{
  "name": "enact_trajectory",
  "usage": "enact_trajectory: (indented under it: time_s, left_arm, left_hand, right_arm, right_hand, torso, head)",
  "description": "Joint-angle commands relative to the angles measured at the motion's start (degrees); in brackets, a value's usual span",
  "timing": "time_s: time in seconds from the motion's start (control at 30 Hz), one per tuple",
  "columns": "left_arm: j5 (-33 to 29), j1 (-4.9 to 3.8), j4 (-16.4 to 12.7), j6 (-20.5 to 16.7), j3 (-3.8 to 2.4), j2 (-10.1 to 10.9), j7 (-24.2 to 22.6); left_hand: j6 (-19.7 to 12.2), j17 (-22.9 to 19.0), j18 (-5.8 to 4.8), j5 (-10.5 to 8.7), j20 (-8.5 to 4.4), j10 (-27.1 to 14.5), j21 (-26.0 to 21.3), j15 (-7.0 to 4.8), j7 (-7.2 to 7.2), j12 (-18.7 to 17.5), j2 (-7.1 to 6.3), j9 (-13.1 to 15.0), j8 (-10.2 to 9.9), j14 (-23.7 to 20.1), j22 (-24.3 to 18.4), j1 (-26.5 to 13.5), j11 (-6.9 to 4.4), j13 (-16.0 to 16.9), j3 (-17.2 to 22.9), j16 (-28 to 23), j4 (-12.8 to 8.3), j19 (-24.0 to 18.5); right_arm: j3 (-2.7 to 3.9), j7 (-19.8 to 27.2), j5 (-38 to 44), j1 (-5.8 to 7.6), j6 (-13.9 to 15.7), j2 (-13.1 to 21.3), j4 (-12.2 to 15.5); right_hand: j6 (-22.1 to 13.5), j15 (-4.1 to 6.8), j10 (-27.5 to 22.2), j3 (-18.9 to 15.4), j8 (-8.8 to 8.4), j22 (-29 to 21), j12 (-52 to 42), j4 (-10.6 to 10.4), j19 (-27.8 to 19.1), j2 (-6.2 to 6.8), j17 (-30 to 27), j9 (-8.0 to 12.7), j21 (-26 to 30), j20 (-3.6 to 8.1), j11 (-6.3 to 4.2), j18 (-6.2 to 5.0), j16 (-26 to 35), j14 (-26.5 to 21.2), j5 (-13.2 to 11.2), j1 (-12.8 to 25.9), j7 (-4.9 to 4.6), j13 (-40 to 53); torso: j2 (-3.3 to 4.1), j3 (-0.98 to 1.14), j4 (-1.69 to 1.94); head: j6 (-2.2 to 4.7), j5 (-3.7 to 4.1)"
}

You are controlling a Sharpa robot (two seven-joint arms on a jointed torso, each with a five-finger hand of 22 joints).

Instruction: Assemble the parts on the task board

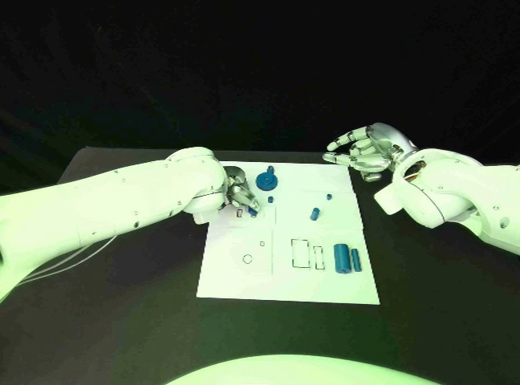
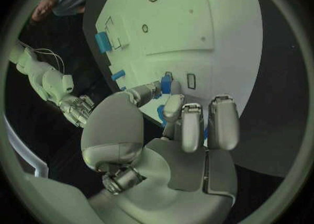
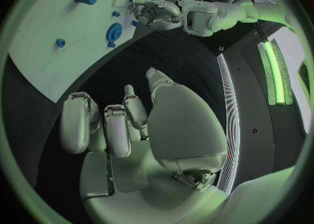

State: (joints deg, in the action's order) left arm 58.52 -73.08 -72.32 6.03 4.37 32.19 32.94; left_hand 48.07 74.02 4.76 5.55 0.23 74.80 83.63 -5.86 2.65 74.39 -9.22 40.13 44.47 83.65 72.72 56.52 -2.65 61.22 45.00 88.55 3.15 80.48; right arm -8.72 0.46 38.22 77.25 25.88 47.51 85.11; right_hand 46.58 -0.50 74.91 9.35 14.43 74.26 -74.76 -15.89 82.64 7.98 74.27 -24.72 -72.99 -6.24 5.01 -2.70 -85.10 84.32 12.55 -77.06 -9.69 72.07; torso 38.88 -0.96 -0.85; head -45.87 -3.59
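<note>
The white task board (image 1: 286,277) lies in the middle of the black table. My left hand (image 1: 239,195) hovers over the board's far left part and pinches a small blue part (image 1: 252,211) between thumb and a finger. In the left wrist view that part (image 2: 166,84) sits just beside a small rectangular slot (image 2: 191,81). My right hand (image 1: 370,151) is raised beyond the board's far right corner, fingers apart, holding nothing. The right wrist view shows its palm (image 3: 131,130) above the dark table, off the board (image 3: 46,51).
A blue gear-like part (image 1: 270,183) stands by the left hand, a small blue peg (image 1: 314,213) near the board's middle, and two blue cylinders (image 1: 347,258) by rectangular outlines at the near right. Bare black table surrounds the board.
</note>
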Motion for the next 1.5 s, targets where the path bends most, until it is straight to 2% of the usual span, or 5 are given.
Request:
enact_trajectory:
  time_s: [0.03,0.23,0.7,0.93,1.5]
  left_arm:
    - [0.32,0.19,0.03,-0.7,0.0,-0.23,-0.02]
    - [0.57,0.31,-0.01,-1.25,0.0,-0.22,-0.19]
    - [0.66,0.34,-0.42,2.56,0.01,0.1,0.21]
    - [0.76,0.34,-0.36,2.47,0.01,0.16,0.36]
    - [0.75,0.32,-0.03,2.75,0.0,0.05,0.42]
  left_hand:
    - [6.63,15.31,-1.55,4.39,-0.04,4.3,0.78,-0.61,-3.02,1.06,2.69,7.65,6.46,6.15,1.27,1.29,-1.29,1.1,5.85,1.06,-1.27,1.43]
    - [6.63,15.31,-1.55,4.39,-0.04,4.3,0.78,-0.61,-3.02,1.06,2.69,7.65,6.46,6.15,1.27,1.29,-1.29,1.1,5.85,1.06,-1.27,1.43]
    - [6.68,15.43,-1.6,4.49,-0.08,4.4,0.88,-0.65,-3.05,1.13,2.59,7.68,6.42,6.19,1.54,1.29,-1.32,1.25,5.8,1.13,-1.46,1.58]
    - [6.73,15.41,-1.61,4.8,-0.11,4.41,0.89,-0.67,-3.09,1.09,2.65,7.7,6.38,6.18,1.58,1.4,-1.35,1.2,5.9,1.12,-1.67,1.61]
    - [6.88,15.42,-1.61,4.94,-0.14,4.53,0.89,-0.68,-3.06,1.18,2.68,7.72,6.37,6.19,1.57,1.2,-1.33,1.38,5.8,1.12,-1.6,1.61]
  right_arm:
    - [0.01,0.13,0.1,-0.03,-0.17,0.0,0.0]
    - [0.01,0.13,0.11,-0.04,-0.2,0.0,0.01]
    - [0.0,0.08,0.11,-0.04,-0.28,0.04,-0.02]
    - [0.0,0.15,0.12,-0.04,-0.2,0.06,-0.02]
    - [0.0,0.16,0.14,-0.05,-0.14,0.09,-0.03]
  right_hand:
    - [-0.45,0.15,-1.05,0.43,1.41,6.5,0.73,-0.47,-0.84,-0.34,6.36,-0.77,0.59,-0.07,-0.3,-1.31,0.34,3.19,0.8,1.2,0.15,-0.24]
    - [-0.45,0.15,-1.05,0.43,1.41,6.5,0.73,-0.47,-0.84,-0.34,6.36,-0.77,0.59,-0.07,-0.3,-1.31,0.34,3.19,0.8,1.2,0.15,-0.24]
    - [-0.54,0.18,-0.98,0.44,1.7,6.49,0.68,-0.48,-0.82,-0.33,6.38,-0.83,0.66,-0.04,-0.33,-1.31,0.36,3.21,0.86,1.32,0.18,-0.21]
    - [-0.54,0.18,-0.98,0.44,1.7,6.49,0.68,-0.48,-0.82,-0.33,6.38,-0.83,0.66,-0.04,-0.33,-1.31,0.36,3.21,0.86,1.32,0.18,-0.21]
    - [-0.54,0.18,-0.98,0.44,1.7,6.49,0.68,-0.48,-0.82,-0.33,6.38,-0.83,0.66,-0.04,-0.33,-1.31,0.36,3.21,0.86,1.32,0.18,-0.21]
  torso:
    - [0.03,-0.02,-0.11]
    - [0.0,0.02,-0.04]
    - [-0.04,0.01,-0.06]
    - [-0.01,0.01,0.03]
    - [0.0,0.04,-0.05]
  head:
    - [0.04,0.03]
    - [-0.09,0.14]
    - [-0.2,0.16]
    - [-0.15,0.14]
    - [-0.32,0.24]
